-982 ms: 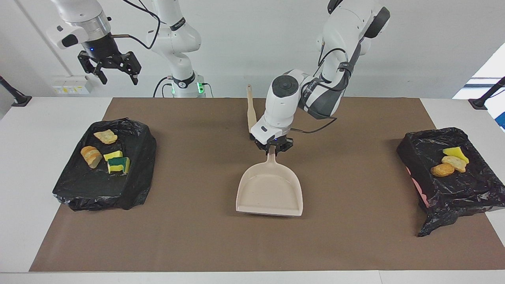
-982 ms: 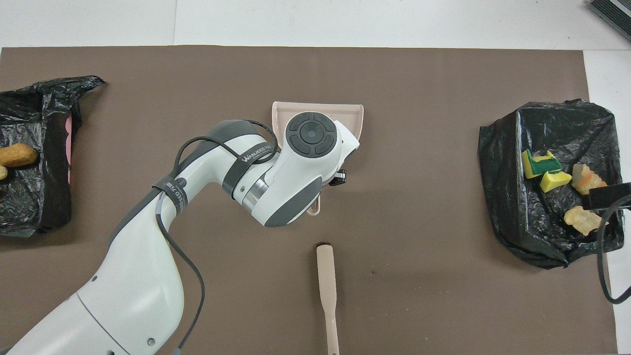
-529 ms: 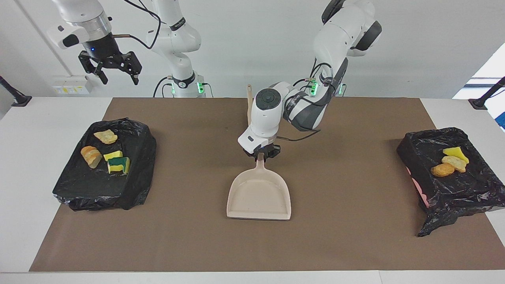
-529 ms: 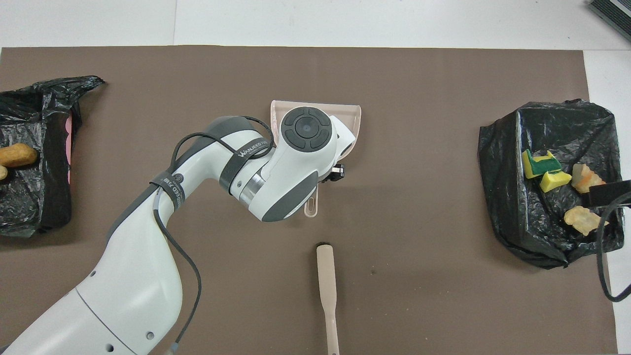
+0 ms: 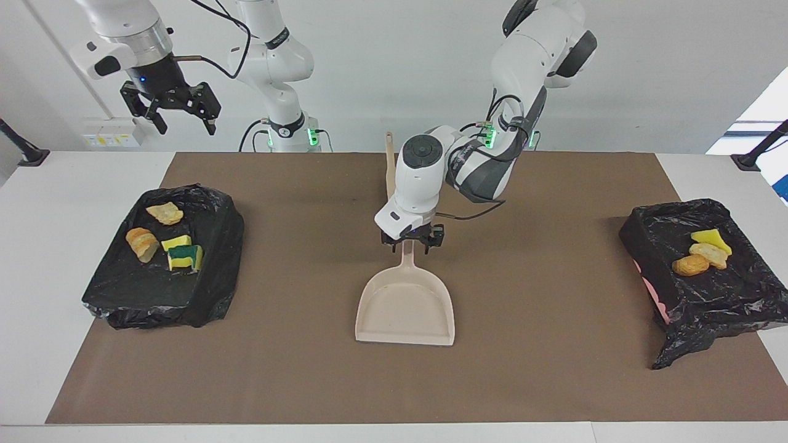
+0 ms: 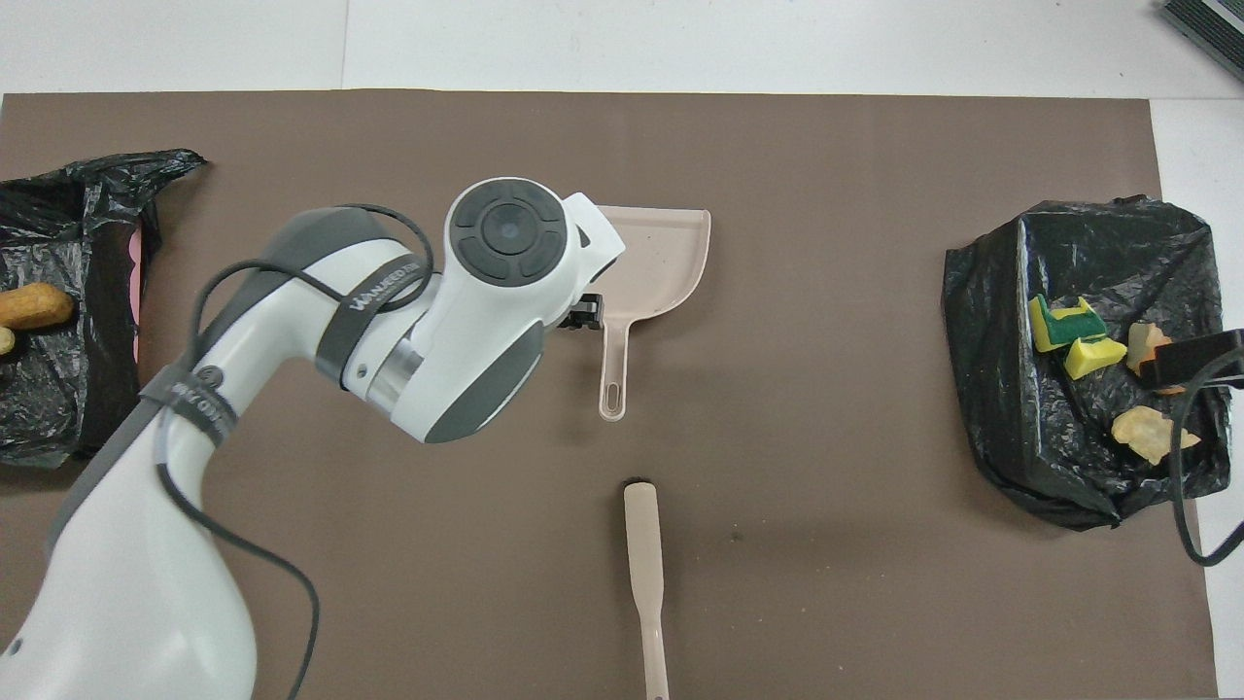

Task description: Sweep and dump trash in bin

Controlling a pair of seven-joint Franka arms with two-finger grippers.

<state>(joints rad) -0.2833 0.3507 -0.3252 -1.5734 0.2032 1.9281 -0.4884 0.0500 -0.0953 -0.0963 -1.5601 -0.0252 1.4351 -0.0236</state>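
At mid-table, on the brown paper mat (image 5: pixel 554 381), lies the beige plastic dustpan (image 5: pixel 406 311), flat, its mouth pointing away from the robots and its handle (image 6: pixel 614 369) toward them. The left gripper (image 5: pixel 411 241) hangs well above and off to the side of that handle, fingers spread and released, gripping nothing; in the overhead view the handle lies bare at about four o'clock from the arm's wrist. A beige flat-handled brush (image 6: pixel 645 574) rests on the mat at six o'clock from the dustpan in the overhead view, nearer to the robots, apart from the pan. Toward the right arm's end of the table sits a bin lined with a crumpled black plastic bag (image 5: pixel 163 258); on the liner lie four pieces of the trash: a pale tan lump (image 5: pixel 165 213), an orange bread-like lump (image 5: pixel 141 243), a yellow sponge bit (image 5: pixel 176 242) and a green-backed yellow sponge bit (image 5: pixel 184 257). Toward the left arm's end stands a second black-lined bin (image 5: pixel 708 277), holding a yellow sponge wedge (image 5: pixel 711 239), a pale bread-like lump (image 5: pixel 708 253) and an orange-brown lump (image 5: pixel 689 265), all three touching. The right gripper (image 5: pixel 178 114) waits high up, over the table edge at twelve o'clock from the first bin in the facing view, fingers apart and empty.
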